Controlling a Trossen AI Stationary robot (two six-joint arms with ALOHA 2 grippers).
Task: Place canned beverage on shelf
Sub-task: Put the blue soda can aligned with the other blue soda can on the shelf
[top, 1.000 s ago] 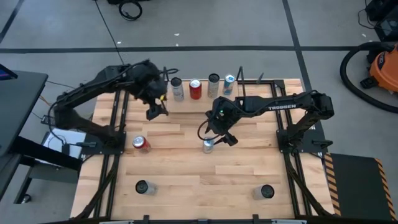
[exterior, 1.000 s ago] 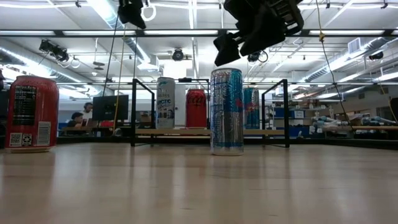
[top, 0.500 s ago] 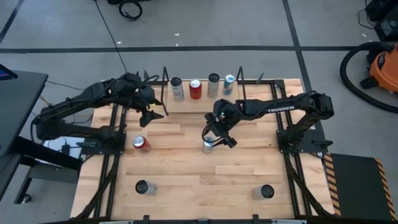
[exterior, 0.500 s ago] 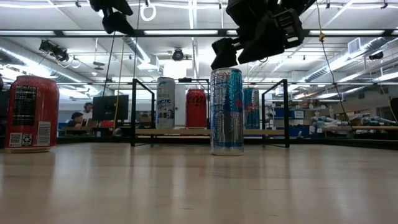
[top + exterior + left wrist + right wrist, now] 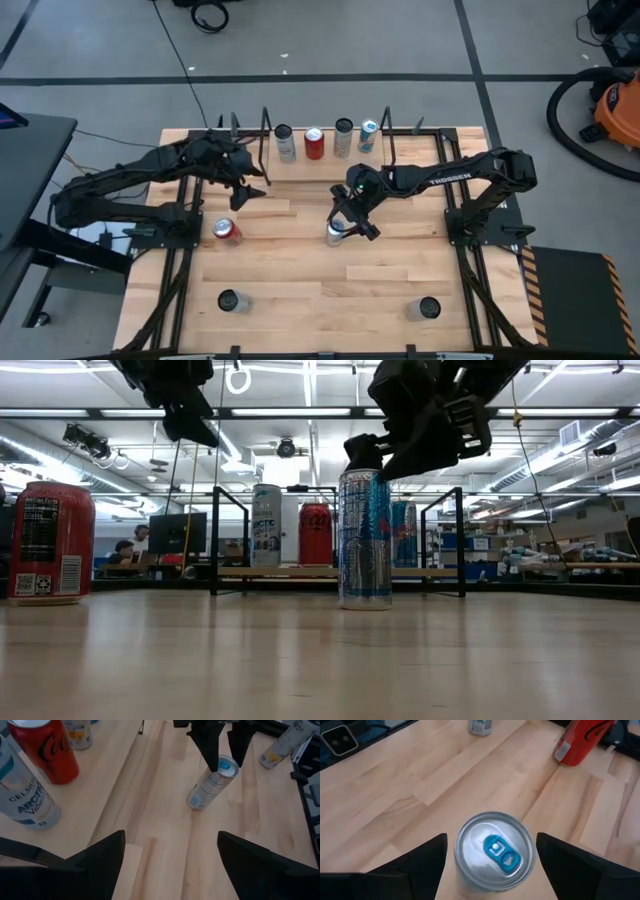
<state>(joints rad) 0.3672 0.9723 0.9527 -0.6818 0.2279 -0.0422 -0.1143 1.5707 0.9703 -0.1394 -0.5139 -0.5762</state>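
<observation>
A tall silver-and-blue can (image 5: pixel 364 540) stands upright on its base on the table's middle. My right gripper (image 5: pixel 491 840) is open, with one finger on each side of the can's top (image 5: pixel 492 847); I see no touch. My left gripper (image 5: pixel 245 190) hangs open above the table's left part, nothing between its fingers (image 5: pixel 170 840). The shelf (image 5: pixel 300 158) stands along the far edge, its wood board (image 5: pixel 300 572) carrying several upright cans (image 5: pixel 314 143).
A red can (image 5: pixel 226 231) stands on the table's left, below my left gripper. Two dark-topped cans (image 5: pixel 229 300) (image 5: pixel 428 308) stand near the front edge. Black frame rails run along both table sides.
My right gripper has sunk onto the silver-and-blue can, so its fingers now flank the can's top. My left gripper has come down. The cans have not moved.
</observation>
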